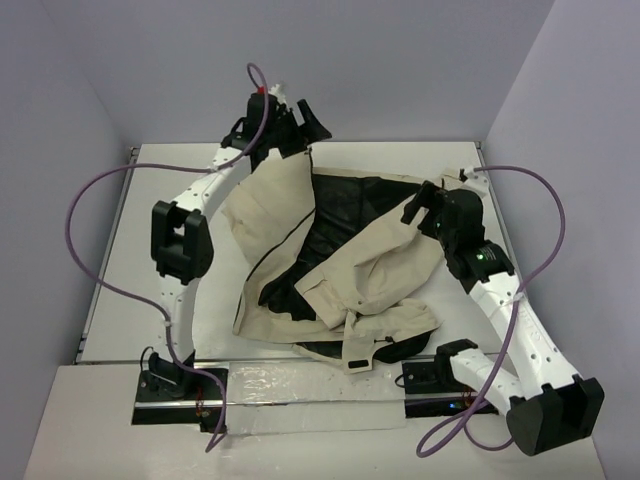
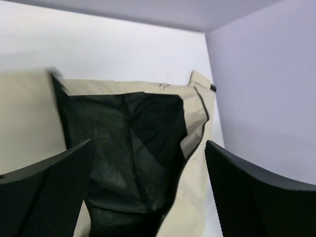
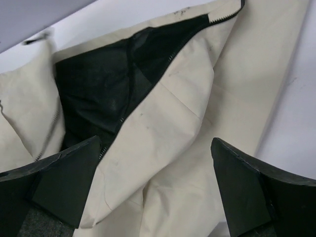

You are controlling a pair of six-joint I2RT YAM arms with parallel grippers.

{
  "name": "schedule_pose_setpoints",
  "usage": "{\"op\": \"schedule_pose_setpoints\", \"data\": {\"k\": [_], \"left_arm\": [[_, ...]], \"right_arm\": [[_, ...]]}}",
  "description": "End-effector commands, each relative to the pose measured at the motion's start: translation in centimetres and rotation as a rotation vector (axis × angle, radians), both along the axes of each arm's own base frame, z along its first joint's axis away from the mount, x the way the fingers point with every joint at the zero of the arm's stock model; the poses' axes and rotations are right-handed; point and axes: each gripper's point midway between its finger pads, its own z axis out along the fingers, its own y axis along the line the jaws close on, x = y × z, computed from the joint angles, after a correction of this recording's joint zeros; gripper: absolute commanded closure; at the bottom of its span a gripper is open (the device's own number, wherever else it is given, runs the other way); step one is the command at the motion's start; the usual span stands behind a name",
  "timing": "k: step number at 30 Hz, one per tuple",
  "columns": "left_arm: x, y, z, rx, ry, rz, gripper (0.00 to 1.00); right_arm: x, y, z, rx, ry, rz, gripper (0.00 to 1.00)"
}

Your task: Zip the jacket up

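White table (image 1: 380, 157), lavender walls (image 1: 400, 60) — jacket (image 1: 370, 270) apparently open

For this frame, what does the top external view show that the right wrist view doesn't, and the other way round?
Only top external: the left arm, the right arm, the table, and the whole jacket lying open with a sleeve folded across it. Only right wrist: individual zipper teeth. Both: beige fabric and black lining, unzipped.
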Motion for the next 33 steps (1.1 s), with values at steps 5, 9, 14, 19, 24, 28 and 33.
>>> {"op": "schedule_pose_setpoints", "data": {"k": [5, 9, 14, 19, 24, 28, 33], "left_arm": [[-5.6, 2.0, -0.7, 0.195, 0.049, 0.028, 0.01], [-13.2, 7.1, 1.7, 0.188, 0.062, 0.130, 0.01], [-20.6, 13.1, -3.2, 0.266, 0.133, 0.243, 0.01], [-26.4, 14.9, -6.3, 0.176, 0.161, 0.274, 0.01], [-29.2, 14.8, -10.9, 0.153, 0.220, 0.244, 0.03], [-29.9, 15.7, -14.0, 0.217, 0.258, 0.275, 0.03], [-31.0, 16.2, -17.5, 0.269, 0.320, 0.302, 0.30]], "right_arm": [[-0.8, 1.3, -3.1, 0.051, 0.042, 0.057, 0.00], [-0.2, 3.3, -4.0, 0.094, 0.059, 0.129, 0.01], [1.5, 5.8, -4.1, 0.073, 0.122, 0.206, 0.00], [3.8, 10.0, -2.8, 0.118, 0.107, 0.325, 0.00], [6.9, 14.7, -3.2, 0.179, 0.182, 0.428, 0.00], [10.1, 18.3, -3.5, 0.277, 0.233, 0.473, 0.00], [14.4, 21.3, -6.2, 0.366, 0.300, 0.453, 0.00]]}}
